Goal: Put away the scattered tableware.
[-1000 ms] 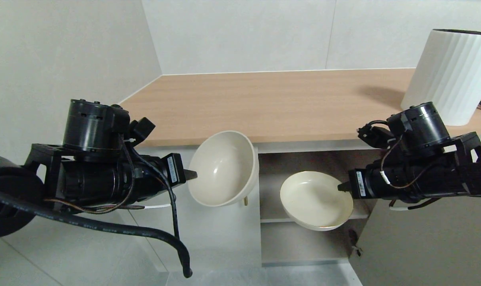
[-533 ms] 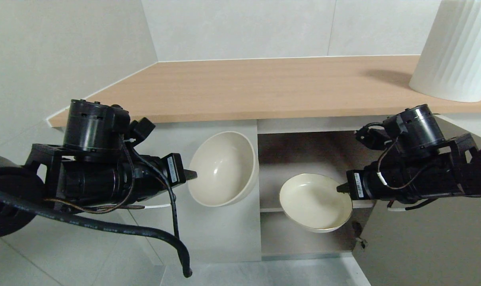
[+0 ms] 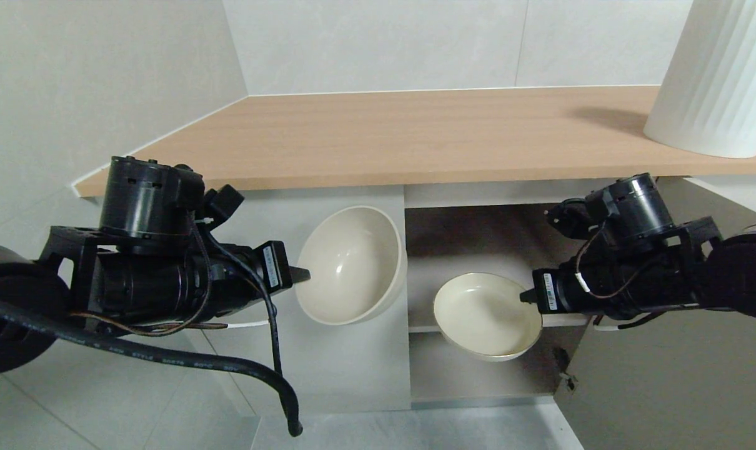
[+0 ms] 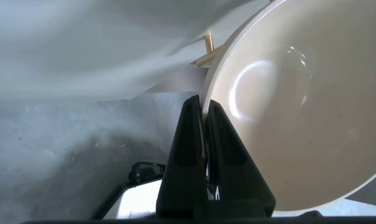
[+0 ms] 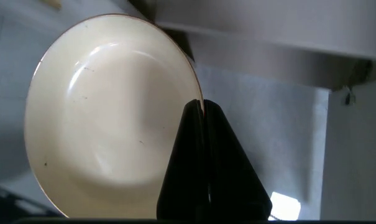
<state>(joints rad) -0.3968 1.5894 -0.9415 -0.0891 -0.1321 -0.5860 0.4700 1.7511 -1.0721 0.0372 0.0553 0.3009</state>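
Both my claws held cream tableware just below the front edge of the counter.

My left claw (image 3: 304, 274) was pinched tight on the rim of a deep, glossy cream ceramic bowl (image 3: 352, 264). The bowl was tipped on its side in the air, with its hollow facing me, in front of the closed pale grey cabinet door (image 3: 353, 369) under the light wooden counter (image 3: 415, 134). Further right, a shallow cream ceramic dish (image 3: 485, 314) hung tilted at the mouth of the open cabinet compartment (image 3: 478, 231), level with the front edge of its shelf (image 3: 420, 328). My right claw (image 3: 523, 295) was clamped on its rim, the fingers (image 5: 200, 134) shut with only the rim between them. A tall white ribbed cylinder (image 3: 718, 75) stood on the counter near its right end.
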